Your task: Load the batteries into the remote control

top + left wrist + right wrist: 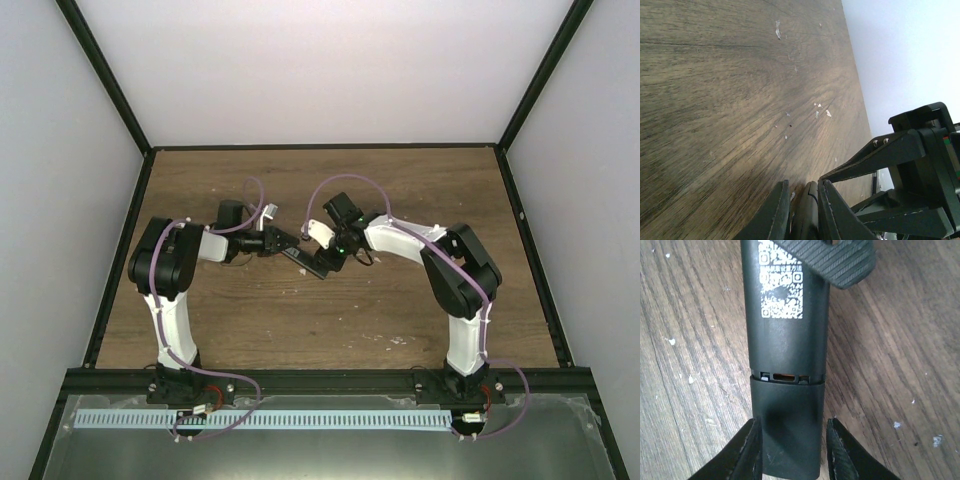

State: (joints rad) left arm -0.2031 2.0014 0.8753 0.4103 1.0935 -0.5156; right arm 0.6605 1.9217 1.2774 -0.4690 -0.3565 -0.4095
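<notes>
The remote control (785, 340) is a black bar lying back up, with white printed codes, held just above the wooden table (400, 310). A short black cover (787, 425) sits on its near end, with a thin slot left at the seam. My right gripper (792, 450) is open and straddles the cover; its left finger touches the cover and its right finger stands a little off. My left gripper (802, 200) is shut on the remote's (810, 210) far end. In the top view both grippers (290, 243) (325, 265) meet at the remote (305, 258). The batteries are hidden.
Small pale flecks (822, 111) dot the wood. Black frame rails (320, 147) and pale walls bound the table at the back and sides. The arm bases (185, 385) stand at the near edge.
</notes>
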